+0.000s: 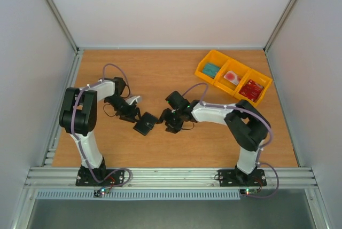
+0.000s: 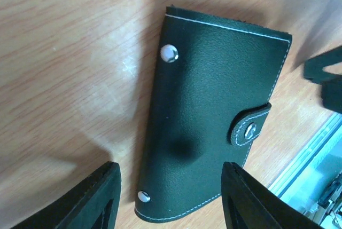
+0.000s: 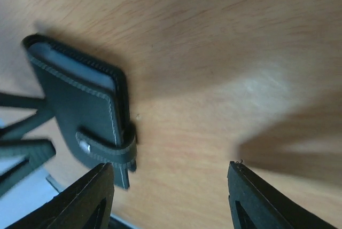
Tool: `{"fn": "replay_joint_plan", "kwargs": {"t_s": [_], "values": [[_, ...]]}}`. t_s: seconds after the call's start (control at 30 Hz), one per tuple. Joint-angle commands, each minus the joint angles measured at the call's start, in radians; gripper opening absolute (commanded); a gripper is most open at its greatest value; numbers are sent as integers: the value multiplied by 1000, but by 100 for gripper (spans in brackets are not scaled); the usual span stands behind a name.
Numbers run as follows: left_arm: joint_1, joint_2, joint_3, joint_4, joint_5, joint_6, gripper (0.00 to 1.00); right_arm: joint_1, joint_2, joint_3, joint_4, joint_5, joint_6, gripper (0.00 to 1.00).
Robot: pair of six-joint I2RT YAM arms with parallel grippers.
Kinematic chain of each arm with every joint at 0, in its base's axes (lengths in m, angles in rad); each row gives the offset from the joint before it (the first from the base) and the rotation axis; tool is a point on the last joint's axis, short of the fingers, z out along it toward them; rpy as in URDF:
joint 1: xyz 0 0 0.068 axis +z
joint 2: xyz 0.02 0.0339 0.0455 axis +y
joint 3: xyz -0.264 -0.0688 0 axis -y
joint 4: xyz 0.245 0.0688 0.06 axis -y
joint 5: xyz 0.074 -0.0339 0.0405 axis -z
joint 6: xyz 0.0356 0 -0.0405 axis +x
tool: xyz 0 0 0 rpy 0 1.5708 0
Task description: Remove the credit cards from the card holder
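Tabletop (image 1: 160,74) of brown wood is shown from above, with two robot arms mounted at the bottom edge. A dark card holder (image 1: 145,124) is seen lying just left of centre, between the two grippers. The left gripper (image 1: 134,115) is placed at its upper left and the right gripper (image 1: 166,121) just to its right. In the upper right, a yellow tray (image 1: 216,53) is divided into three compartments. A teal item (image 1: 211,70) is held in the left one, a red and white item (image 1: 231,78) in the middle one, and a red credit card (image 1: 252,89) in the right one.

From the left wrist, the card holder (image 2: 208,117) is shown flat on the wood at centre frame. It is closed, with its tab (image 2: 250,126) snapped down at the right edge. The left gripper (image 2: 170,186) is held with its jaws apart, and the holder's lower end lies between them. No contact can be made out.

From the right wrist, the card holder (image 3: 80,106) is seen blurred at the left of the frame. The right gripper (image 3: 170,178) is held with its jaws apart over bare wood. The holder's tab end is close to the finger at lower left (image 3: 88,202).
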Motion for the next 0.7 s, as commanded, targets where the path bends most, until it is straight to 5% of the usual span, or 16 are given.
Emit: {"fn": "replay_joint_plan", "kwargs": {"t_s": [0.0,0.33,0.5,0.67], "values": [[-1,-6,5,-41,52,42,52,38,121,115,-14,25,157,59],[-3,97,54,-137,205,129,51,40,309,250,230,-59,167,50],[-1,34,43,-145,362,226,51,20,300,181,482,-109,119,26],[0,7,3,-41,336,175,51,-10,291,139,621,-184,87,4]]}}
